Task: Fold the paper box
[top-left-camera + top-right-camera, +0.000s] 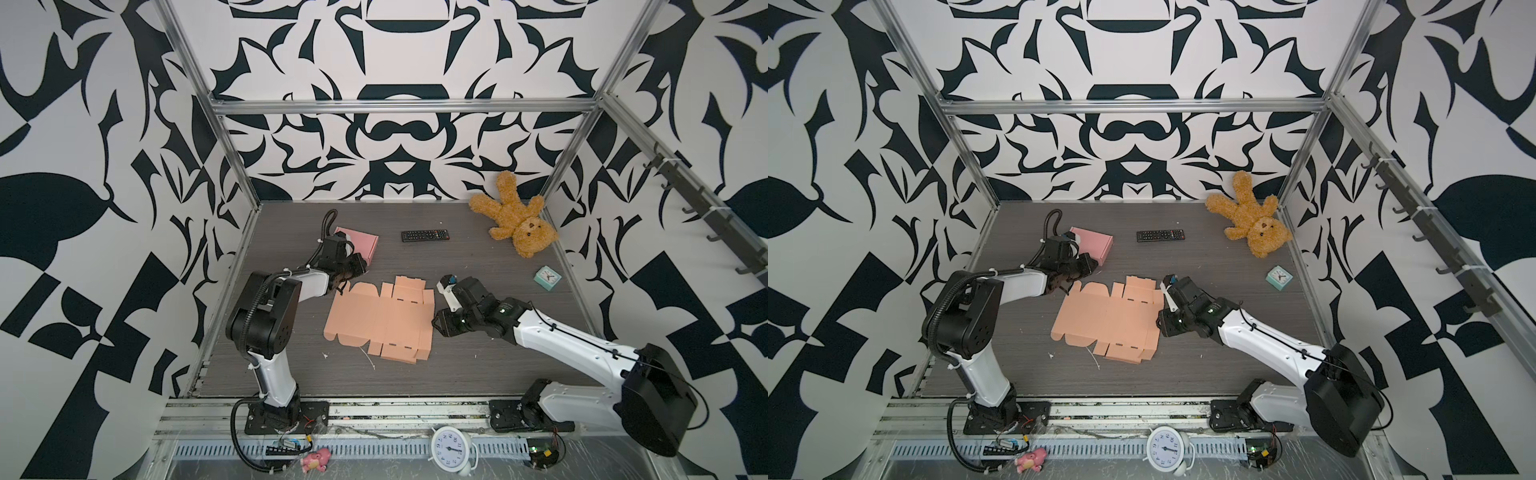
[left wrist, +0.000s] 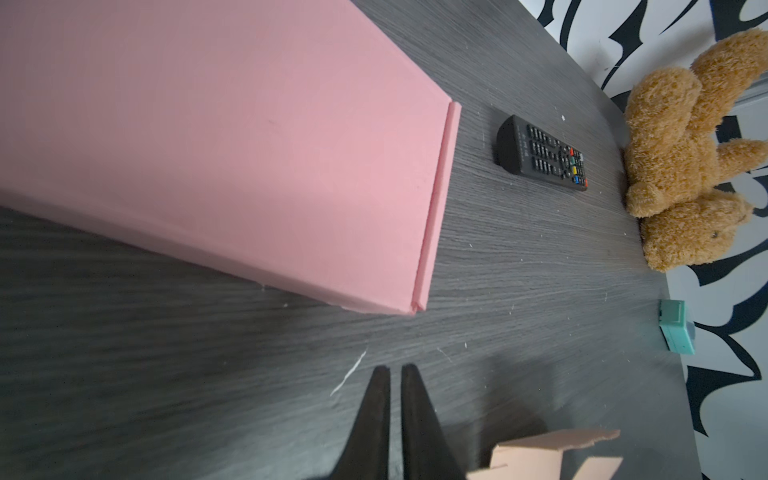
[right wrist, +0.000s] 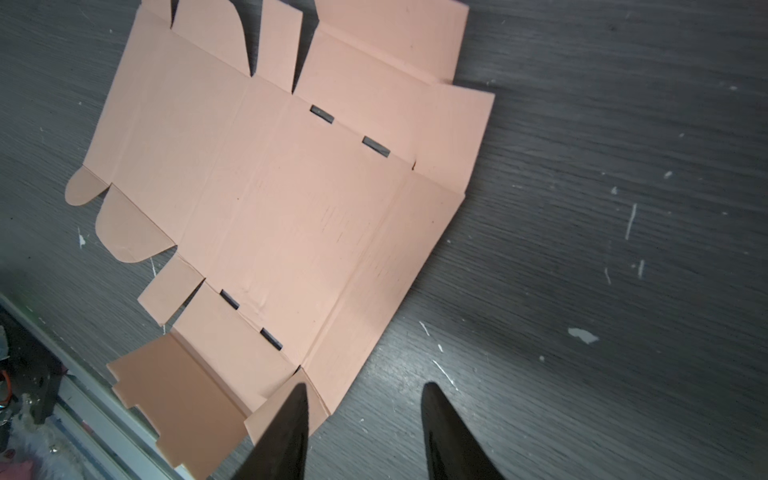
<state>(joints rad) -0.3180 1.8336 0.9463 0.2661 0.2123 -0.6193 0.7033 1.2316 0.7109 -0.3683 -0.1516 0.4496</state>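
Note:
The paper box [image 1: 380,320] [image 1: 1108,320] is a peach cardboard blank lying flat and unfolded in the middle of the grey table, with its flaps spread out; it fills much of the right wrist view [image 3: 291,199]. My left gripper [image 1: 365,272] [image 1: 1096,270] hovers just past the blank's far left corner. Its fingers stand almost together over bare table, holding nothing [image 2: 395,370]. My right gripper [image 1: 434,322] [image 1: 1158,322] is at the blank's right edge, open [image 3: 365,388]. One of its fingers [image 3: 291,415] lies over a corner flap; the other is over bare table.
A closed pink box [image 1: 361,245] [image 2: 208,145] sits behind the left gripper. A black remote [image 1: 424,235], a teddy bear [image 1: 515,216] and a teal clock [image 1: 547,278] lie at the back and right. A white alarm clock [image 1: 449,449] and a pink toy [image 1: 316,459] rest beyond the front rail.

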